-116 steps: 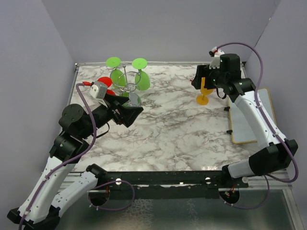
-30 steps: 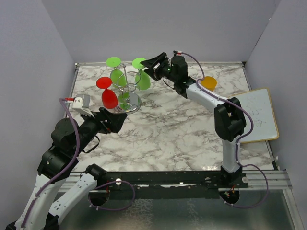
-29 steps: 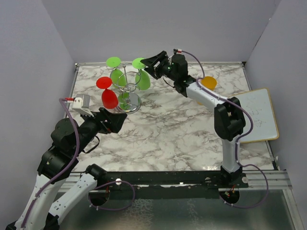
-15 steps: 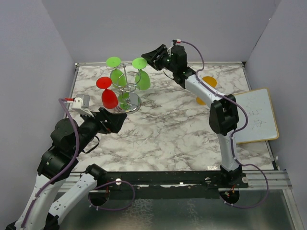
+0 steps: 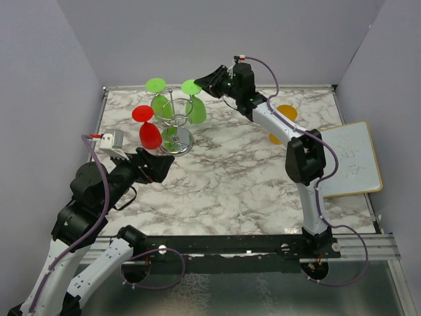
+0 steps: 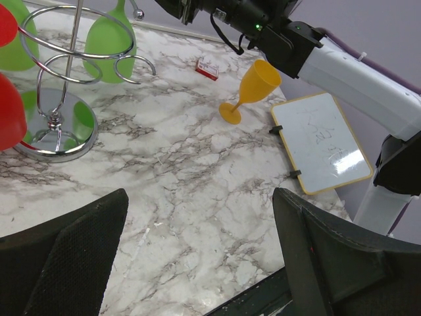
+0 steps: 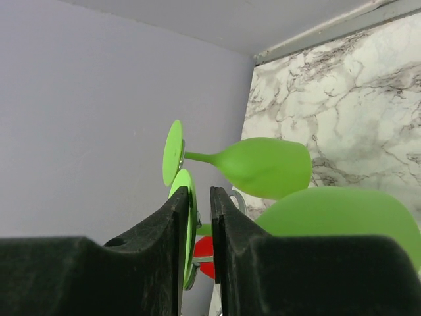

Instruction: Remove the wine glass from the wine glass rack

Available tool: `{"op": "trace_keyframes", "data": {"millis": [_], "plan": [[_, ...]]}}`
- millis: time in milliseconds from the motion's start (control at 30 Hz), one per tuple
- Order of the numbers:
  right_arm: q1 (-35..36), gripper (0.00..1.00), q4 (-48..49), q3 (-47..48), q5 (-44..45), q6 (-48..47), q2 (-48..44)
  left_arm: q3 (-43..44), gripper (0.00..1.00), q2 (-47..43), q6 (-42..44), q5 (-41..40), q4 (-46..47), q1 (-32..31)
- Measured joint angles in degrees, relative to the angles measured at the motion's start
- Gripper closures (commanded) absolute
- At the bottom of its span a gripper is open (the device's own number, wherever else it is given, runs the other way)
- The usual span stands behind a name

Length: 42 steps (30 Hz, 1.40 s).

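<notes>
The rack (image 5: 176, 122) stands on the table (image 5: 230, 178) near its far left corner, and three glasses hang upside down from its looped wire arms. The green wine glass (image 5: 196, 110) hangs on the side of the rack that faces the right arm, foot up and bowl down. A second green glass (image 5: 160, 105) hangs on the rack's far left side and a red glass (image 5: 149, 135) on its near left side. The right end effector (image 5: 209, 78) reaches in level with the top of the rack. In the right wrist view its fingers are drawn to a narrow slit, with the edge of that glass's round foot inside it. I cannot tell whether they actually pinch the foot. The left end effector (image 6: 197, 263) hovers high on the near side of the rack, spread wide and holding nothing. An orange goblet (image 6: 253, 85) stands upright well to the right of the rack, and a whiteboard (image 5: 352, 158) lies farther right still.
</notes>
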Motion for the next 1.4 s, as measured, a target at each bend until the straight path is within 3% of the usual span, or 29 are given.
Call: {"op": "trace_keyframes", "data": {"millis": [233, 1400], "plan": [[0.00, 0.96, -0.04, 0.00, 0.07, -0.61, -0.13, 0.00, 0.07, -0.07, -0.17, 0.04, 0.00, 0.00], [-1.49, 0.99, -1.49, -0.07, 1.42, 0.35, -3.93, -0.44, 0.07, 0.31, -1.40, 0.83, -0.04, 0.00]]}}
